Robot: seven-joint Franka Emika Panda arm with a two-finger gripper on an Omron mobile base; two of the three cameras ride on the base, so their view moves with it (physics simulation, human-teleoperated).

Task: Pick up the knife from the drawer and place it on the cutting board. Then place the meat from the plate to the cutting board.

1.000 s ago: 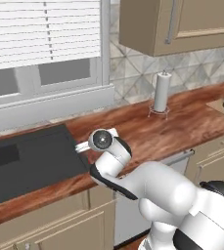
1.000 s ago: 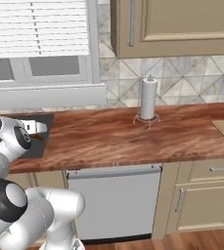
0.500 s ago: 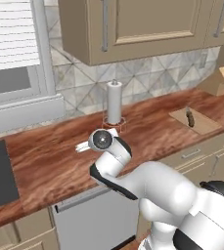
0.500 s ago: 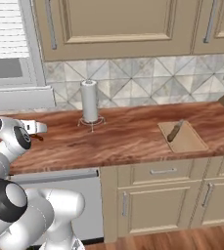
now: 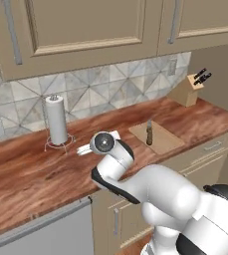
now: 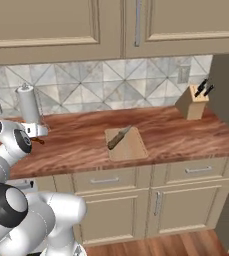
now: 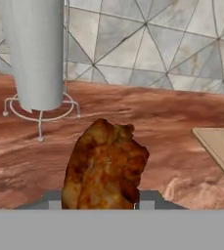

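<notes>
Meat (image 7: 103, 168) is sitting between my fingertips in the hand view, a reddish-brown lump that my gripper (image 7: 100, 205) is clamping from both sides, raised above the brown worktop (image 7: 157, 141). Ahead of it, on the worktop, a paper towel roll (image 7: 35, 53) is standing upright in its wire holder, in front of the tiled wall (image 7: 147, 44). A corner of the cutting board (image 7: 221, 146) is showing at the right edge of that view, apart from the meat. In the right base view my gripper (image 6: 36, 134) is hanging over the worktop just beside the roll (image 6: 28, 105), with a small dark piece showing under it. The board (image 6: 127, 145) is lying flat further to the right, near the worktop's front edge, and the knife (image 6: 117, 138) is resting on it, slanting across its left part. A knife block (image 6: 192, 102) is standing by the wall at the far right, well apart from the board.
</notes>
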